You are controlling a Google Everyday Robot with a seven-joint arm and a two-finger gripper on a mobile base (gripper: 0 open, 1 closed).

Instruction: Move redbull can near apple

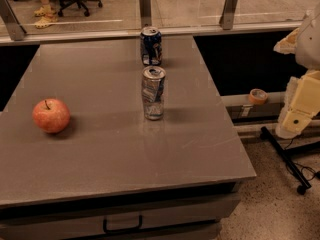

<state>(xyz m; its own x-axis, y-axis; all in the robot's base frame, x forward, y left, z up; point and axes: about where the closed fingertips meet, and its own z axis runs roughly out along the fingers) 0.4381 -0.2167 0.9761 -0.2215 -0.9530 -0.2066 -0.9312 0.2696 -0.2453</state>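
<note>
The redbull can (153, 93), slim and silver with pale blue and reddish markings, stands upright near the middle of the grey table (100, 149). The apple (51, 115), red-orange with a short dark stem, sits at the table's left side, well apart from the can. My gripper (292, 123) shows as cream-coloured parts of the arm at the right edge of the view. It is off the table, far to the right of the can, and holds nothing that I can see.
A shorter dark blue can (151, 46) stands upright behind the redbull can, near the table's far edge. A glass barrier with metal posts (145, 6) runs along the back. A roll of tape (258, 96) lies on a ledge right of the table. A drawer handle (123, 225) is below the front edge.
</note>
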